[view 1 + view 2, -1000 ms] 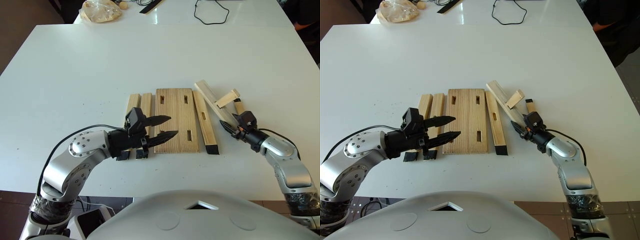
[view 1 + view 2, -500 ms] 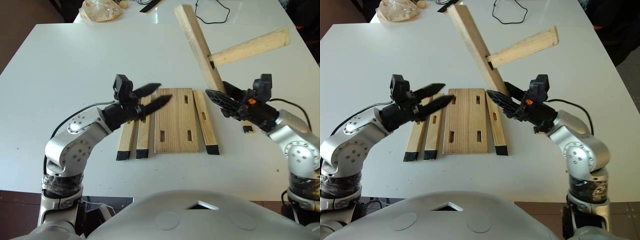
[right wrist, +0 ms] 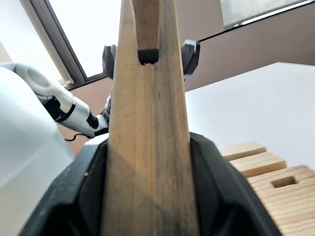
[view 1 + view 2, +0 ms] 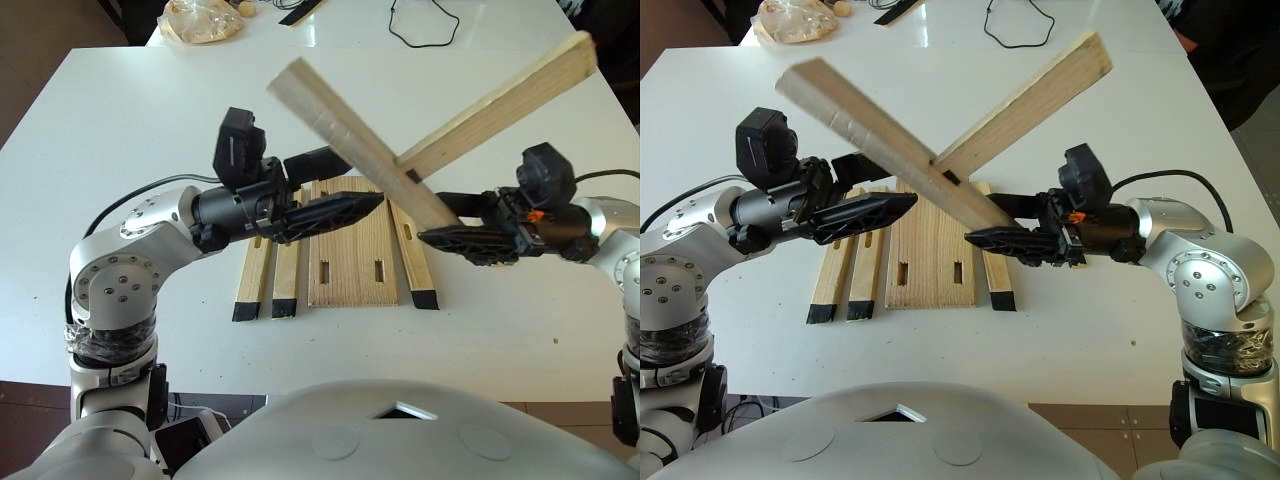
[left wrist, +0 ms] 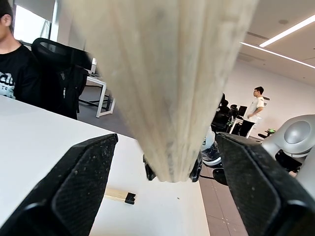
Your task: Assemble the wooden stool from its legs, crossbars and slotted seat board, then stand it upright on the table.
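Note:
A wooden leg (image 4: 340,130) with a crossbar (image 4: 500,100) plugged into its slot hangs tilted above the table. My right gripper (image 4: 440,218) is shut on the leg's lower end, and the leg (image 3: 147,147) sits tight between its fingers (image 3: 83,196). My left gripper (image 4: 362,180) is open and straddles the leg's middle; its fingers (image 5: 78,187) stand well clear on both sides of the wood (image 5: 162,73). The slotted seat board (image 4: 345,260) lies flat below. Two legs (image 4: 270,270) lie to its left and one (image 4: 415,265) to its right.
The white table (image 4: 120,130) has free room on the left and at the back. On the second table behind lie a clear bag (image 4: 200,20) and a black cable (image 4: 420,30).
The right gripper has swung the leg and crossbar over to the left and higher up. The left gripper has moved up and now has the leg between its open fingers.

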Action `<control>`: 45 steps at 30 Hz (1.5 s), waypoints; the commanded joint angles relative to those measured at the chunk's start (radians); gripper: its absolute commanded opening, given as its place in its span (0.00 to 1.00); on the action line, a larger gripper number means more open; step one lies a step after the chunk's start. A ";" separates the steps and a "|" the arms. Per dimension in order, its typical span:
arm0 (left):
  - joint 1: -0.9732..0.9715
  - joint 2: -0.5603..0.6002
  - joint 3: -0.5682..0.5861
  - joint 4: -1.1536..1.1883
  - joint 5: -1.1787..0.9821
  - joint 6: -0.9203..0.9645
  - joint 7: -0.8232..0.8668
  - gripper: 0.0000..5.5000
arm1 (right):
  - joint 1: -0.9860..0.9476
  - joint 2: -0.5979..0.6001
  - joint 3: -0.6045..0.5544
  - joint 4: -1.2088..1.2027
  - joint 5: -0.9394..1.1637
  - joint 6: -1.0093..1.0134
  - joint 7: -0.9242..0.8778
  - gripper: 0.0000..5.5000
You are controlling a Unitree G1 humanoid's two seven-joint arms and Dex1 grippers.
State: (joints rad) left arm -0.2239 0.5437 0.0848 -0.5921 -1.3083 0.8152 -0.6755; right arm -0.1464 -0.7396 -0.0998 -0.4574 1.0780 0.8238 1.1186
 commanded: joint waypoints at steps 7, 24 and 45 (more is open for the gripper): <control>-0.006 0.033 -0.051 -0.024 0.044 0.004 -0.046 0.59 | -0.014 -0.007 0.066 0.016 -0.109 -0.065 0.049 0.37; 0.040 0.047 -0.095 -0.030 0.158 -0.041 -0.122 0.37 | -0.002 -0.031 0.111 0.039 -0.229 -0.122 0.091 0.51; 0.099 0.319 0.063 0.073 0.363 -0.118 -0.398 0.37 | 0.061 -0.046 -0.013 0.324 -0.316 -0.208 0.127 0.55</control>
State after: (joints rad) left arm -0.1313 0.8058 0.1210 -0.5150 -0.9742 0.7228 -1.0234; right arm -0.0985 -0.7890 -0.1033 -0.1271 0.7825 0.6352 1.2556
